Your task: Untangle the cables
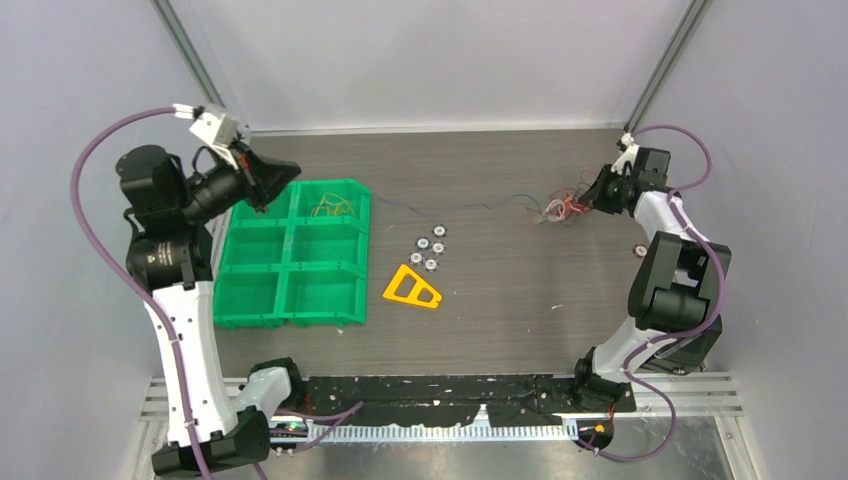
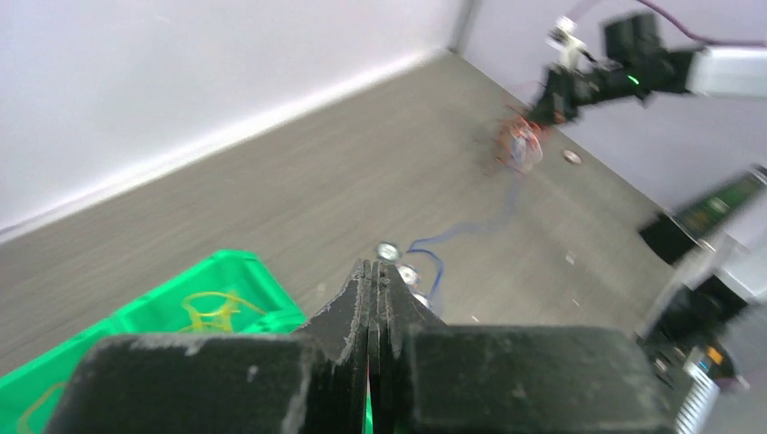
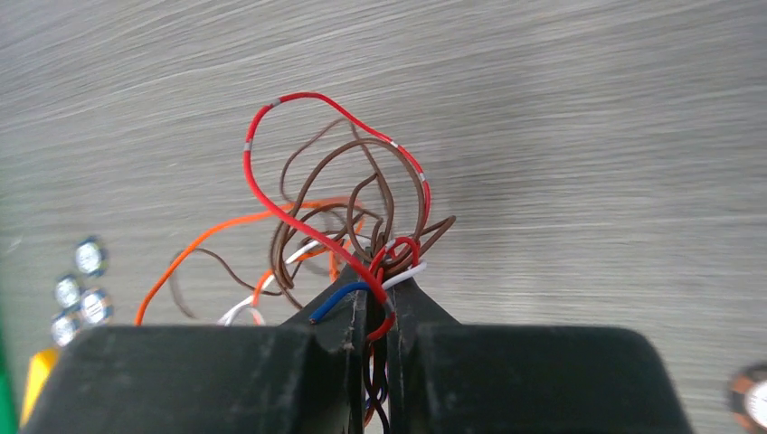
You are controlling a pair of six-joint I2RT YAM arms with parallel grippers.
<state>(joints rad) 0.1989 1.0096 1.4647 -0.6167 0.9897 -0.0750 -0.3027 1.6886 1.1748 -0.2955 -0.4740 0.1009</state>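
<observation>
Jaws of right gripper (image 3: pixel 378 291) clamp the cable tangle (image 1: pixel 562 208) at 2 o'clock; left gripper (image 2: pixel 375 276) closed, empty; 1 yellow cable (image 1: pixel 333 207) in green bin (image 1: pixel 290 318), rest tangled.

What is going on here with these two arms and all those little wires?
Two robot arms are untangling cables. The right pincer is clamped on a tangle of red, brown, orange, white and blue cables at the far right of the table. The left pincer is shut, holding nothing, above the green tray, where yellow cables lie in one compartment. A thin blue cable trails across the table.
</observation>
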